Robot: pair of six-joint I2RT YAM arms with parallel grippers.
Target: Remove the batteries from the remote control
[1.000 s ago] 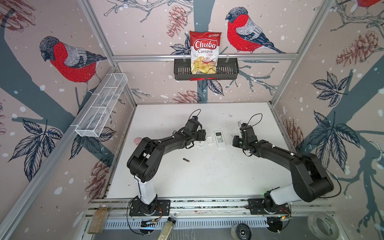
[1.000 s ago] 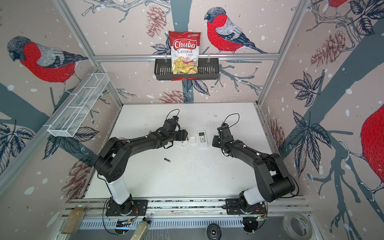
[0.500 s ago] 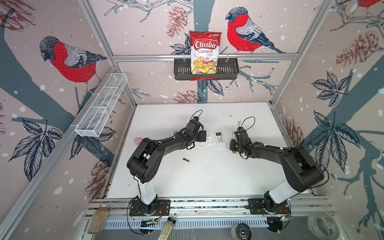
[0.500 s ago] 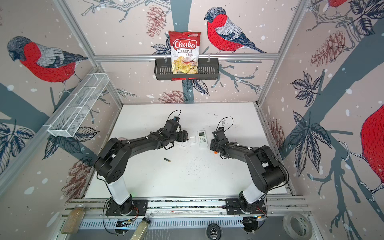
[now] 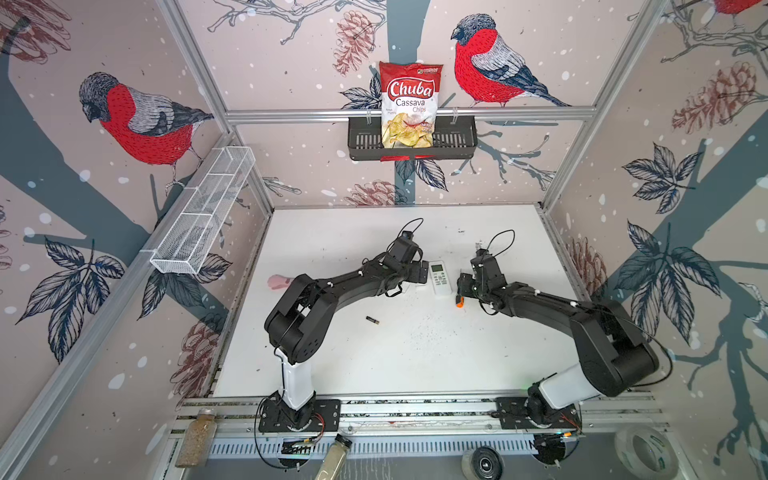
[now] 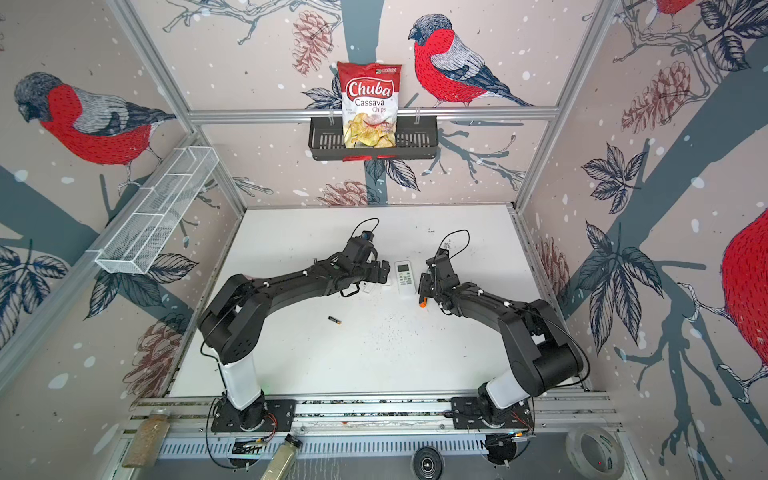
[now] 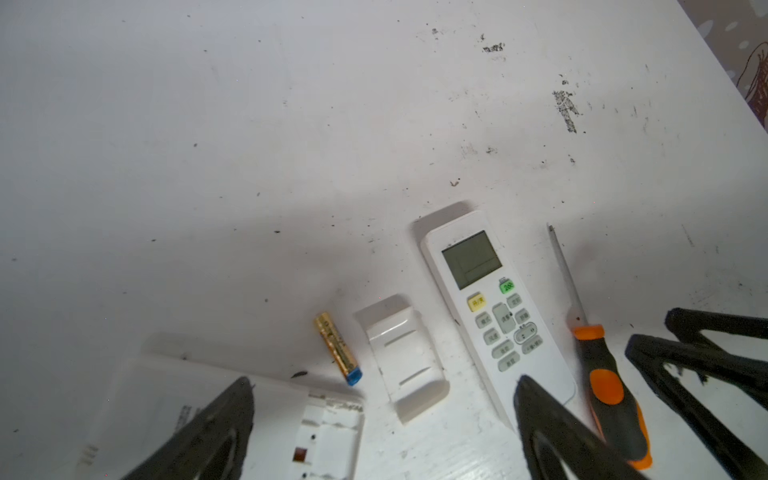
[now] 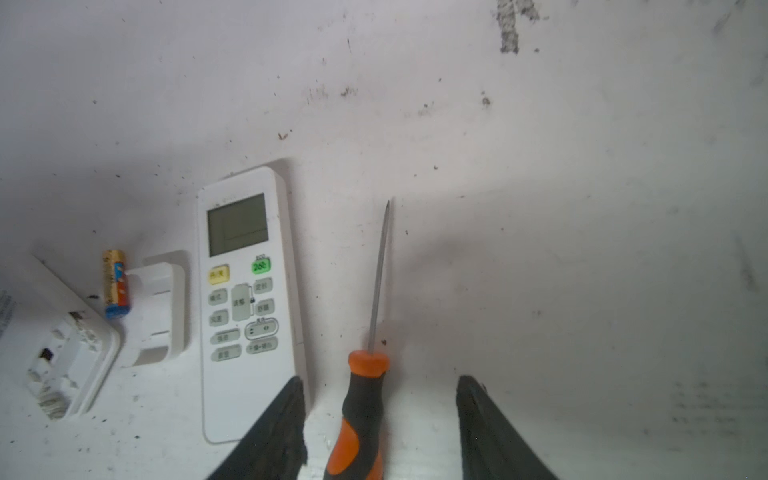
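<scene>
Hanging open, left gripper [image 7: 384, 379] and right gripper [image 8: 380, 379] alike, the right straddling the screwdriver [image 8: 362, 411] untouched; loose battery [image 5: 372, 320] at 8 o'clock from the remote [image 5: 439, 277].

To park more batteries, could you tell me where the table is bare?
Bare: table behind the face-up remote to the back wall, and from the black battery to the front rail. Crowded: the row of opened remote, gold battery, battery cover, face-up remote, screwdriver.

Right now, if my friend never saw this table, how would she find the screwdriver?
Start at the white table, then the white remote with the screen near its middle. The screwdriver lies flat right beside it, between the right gripper's open jaws. It alone has an orange-and-black handle and a thin metal shaft.
</scene>
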